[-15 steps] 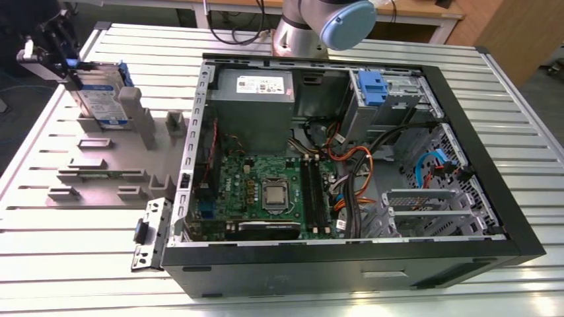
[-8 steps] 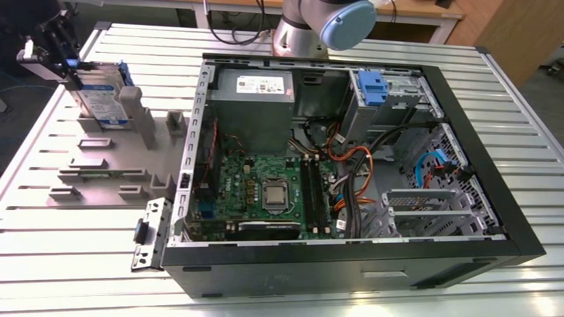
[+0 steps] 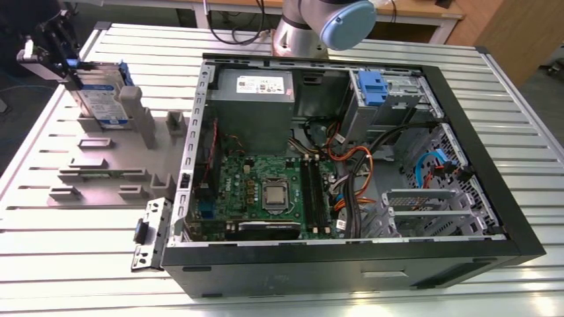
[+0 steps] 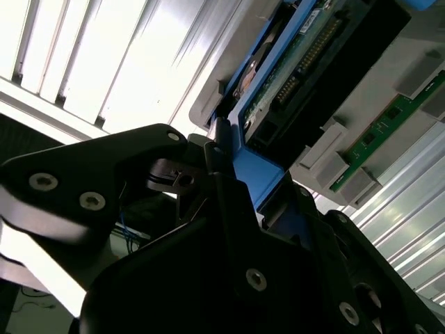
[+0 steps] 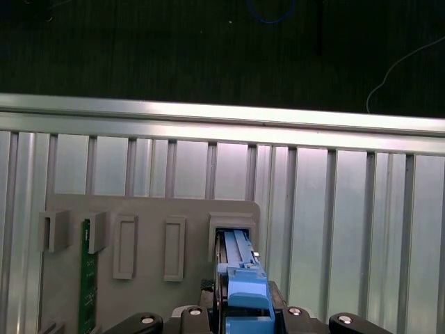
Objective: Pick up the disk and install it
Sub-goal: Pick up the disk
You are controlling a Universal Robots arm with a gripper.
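Observation:
The disk (image 3: 99,99) stands on edge in a slot of the grey holder plate (image 3: 105,165) at the exterior view's far left, its white and blue label facing out. My gripper (image 3: 70,69) sits at its upper end, shut on the blue side rail. In the second wrist view the black fingers (image 4: 215,156) press against the blue rail of the disk (image 4: 254,170), and the drive's green circuit board shows beyond. In the first wrist view the disk (image 5: 240,278) runs from the gripper (image 5: 236,316) into its grey slot.
An open computer case (image 3: 520,218) lies right of the holder, with a metal drive cage and blue latch (image 3: 370,89) at its far corner and a grey power supply (image 3: 255,86). A green memory stick (image 5: 87,278) stands in another holder slot. The arm's base (image 3: 317,26) is behind the case.

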